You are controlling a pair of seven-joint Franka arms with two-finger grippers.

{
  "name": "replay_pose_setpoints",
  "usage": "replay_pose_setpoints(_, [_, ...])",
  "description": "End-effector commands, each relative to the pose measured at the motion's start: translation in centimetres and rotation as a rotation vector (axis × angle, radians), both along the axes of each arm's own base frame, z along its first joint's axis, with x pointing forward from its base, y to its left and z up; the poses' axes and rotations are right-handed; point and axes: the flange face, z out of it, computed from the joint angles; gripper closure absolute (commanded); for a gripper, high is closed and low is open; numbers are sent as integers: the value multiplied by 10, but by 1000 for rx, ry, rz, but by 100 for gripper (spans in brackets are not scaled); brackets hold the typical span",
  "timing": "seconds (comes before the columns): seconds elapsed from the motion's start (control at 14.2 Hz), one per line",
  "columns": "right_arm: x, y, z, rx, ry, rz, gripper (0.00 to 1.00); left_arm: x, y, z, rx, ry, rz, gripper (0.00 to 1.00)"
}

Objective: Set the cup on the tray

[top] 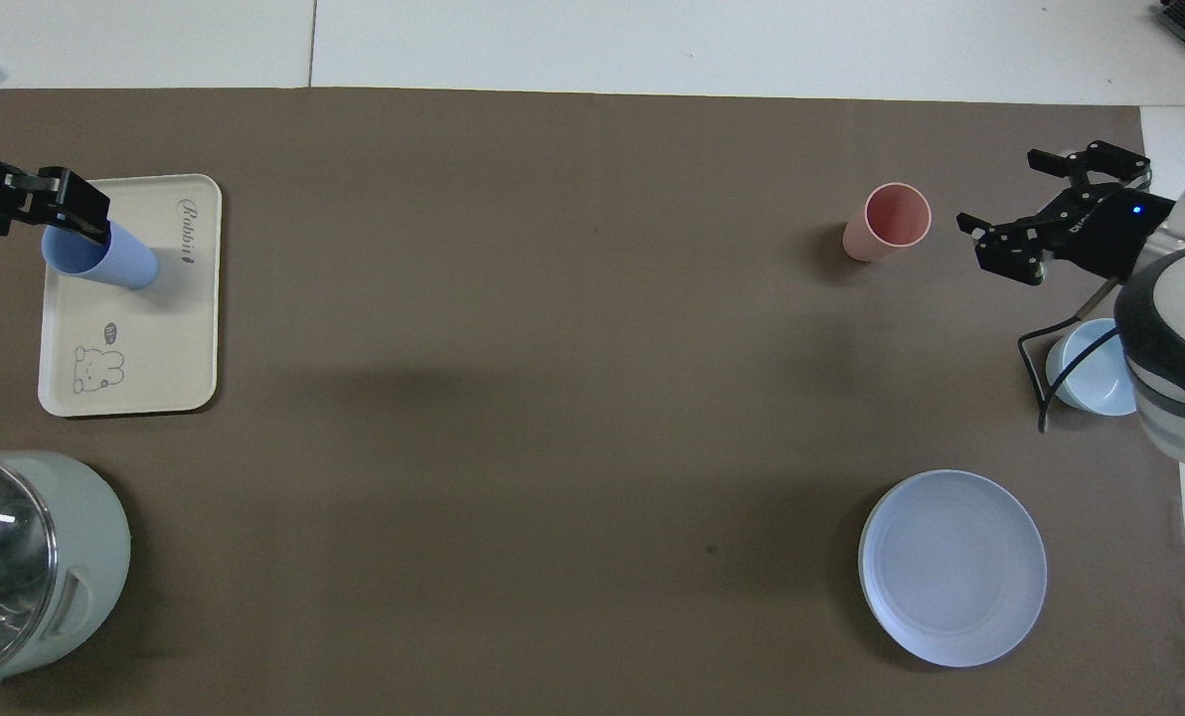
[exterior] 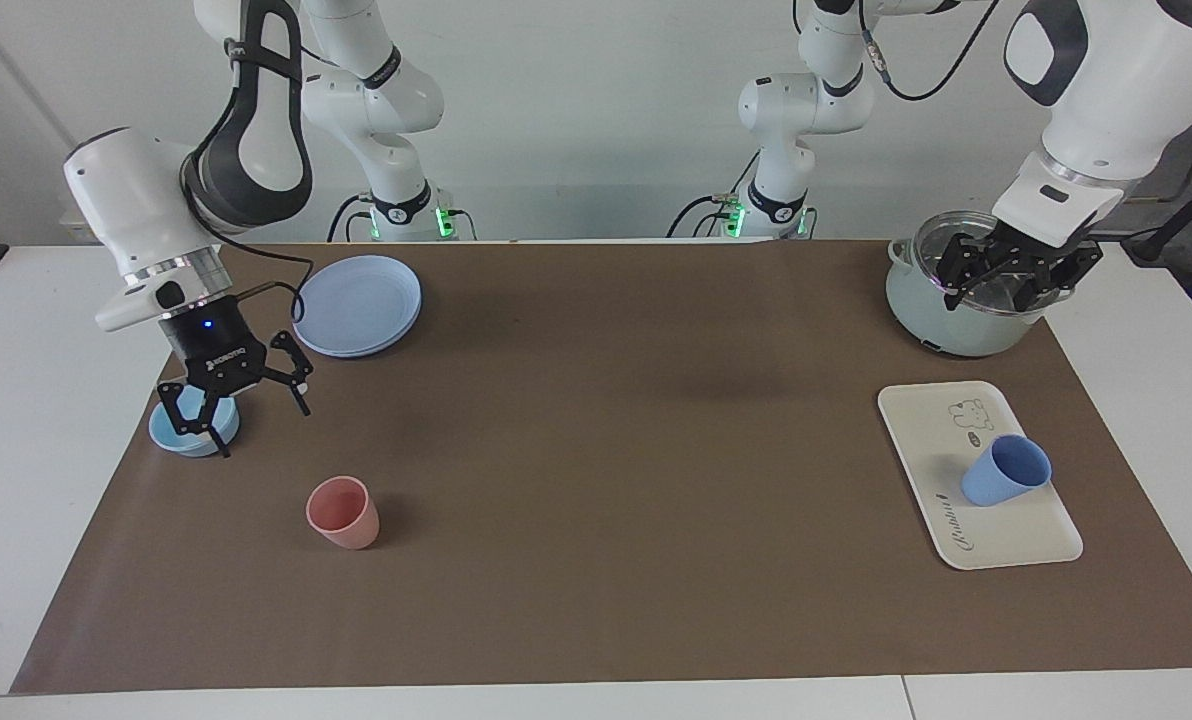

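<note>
Facing view: periwinkle-blue cup (exterior: 1004, 471) upright on cream-white tray (exterior: 1016, 545), at the left arm's end of the table, open mouth up, touched by neither gripper. Left gripper (exterior: 1018, 287) raised in the air well above cup and tray, fingers spread apart and holding nothing. Right gripper (exterior: 226, 425) hanging at the right arm's end of the table, in the air beside the low light-blue bowl (exterior: 171, 435), fingers spread wide, empty. Pink tumbler (exterior: 343, 512) upright on the brown mat (exterior: 596, 450), near the right gripper but clear of it. Round blue plate (exterior: 361, 303) flat on the mat, close to the right arm's base. Overhead view: left gripper (top: 51, 204) overlapping the cup (top: 115, 261) rim only by height; tray (top: 190, 328) with bear drawing and cursive script showing; right gripper (top: 1055, 214) between pink tumbler (top: 886, 221) and bowl (top: 1095, 373); plate (top: 952, 567) closest to the robots.
</note>
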Motion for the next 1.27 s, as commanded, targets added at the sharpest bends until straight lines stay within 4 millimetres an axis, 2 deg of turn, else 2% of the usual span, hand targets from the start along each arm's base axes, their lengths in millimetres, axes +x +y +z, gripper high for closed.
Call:
replay_pose_setpoints(0.0, [-13,8,28,-20,106,-90,0,-26,12,-2,-84,17,13,19])
replay_pose_setpoints(0.14, [-16,11,45,-34,192,-179,0,-32,23,4,-132,11,40,19])
replay_pose_setpoints(0.49, [-37,10,70,-64,364,-471,0,-43,21,9,-130,14,42,18])
replay_pose_setpoints(0.85, [-59,8,125,-25,557,-798,0,-50,18,10,-116,11,36,18])
replay_pose_setpoints(0.99, [-67,4,146,-41,610,-818,0,-50,19,11,-110,11,37,18])
replay_pose_setpoints(1.06, [-71,3,163,-65,630,-822,0,-51,17,11,-89,11,31,18])
replay_pose_setpoints(1.2, [-74,8,166,-82,669,-816,0,-53,16,11,-73,10,43,18])
